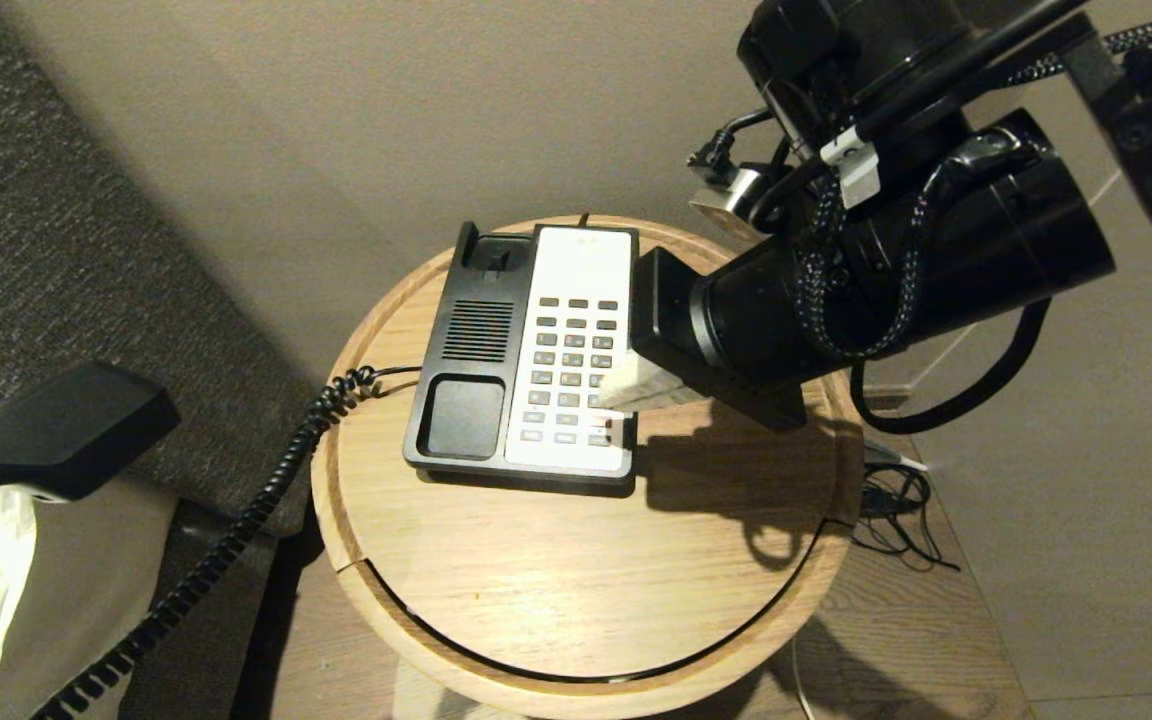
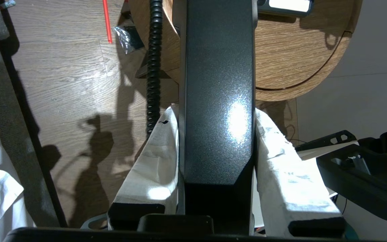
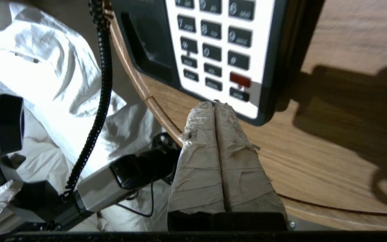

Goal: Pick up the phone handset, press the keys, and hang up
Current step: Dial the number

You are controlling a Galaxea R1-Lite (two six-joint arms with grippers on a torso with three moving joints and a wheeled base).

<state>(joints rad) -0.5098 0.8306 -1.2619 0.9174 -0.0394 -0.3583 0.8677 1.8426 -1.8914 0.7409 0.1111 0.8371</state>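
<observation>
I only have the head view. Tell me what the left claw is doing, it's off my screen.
Observer: The left claw is shut on the handset, one padded finger on each side.
Operator: Now report the right claw's fingers; the arm hides them from me.
Observer: The right claw is shut, its wrapped fingers pressed together with nothing between them.
Operator: Give me where its tip is pointing.
Observer: The tip is at the near edge of the faceplate, just short of the keys, nearest the bottom row below the red key.
</observation>
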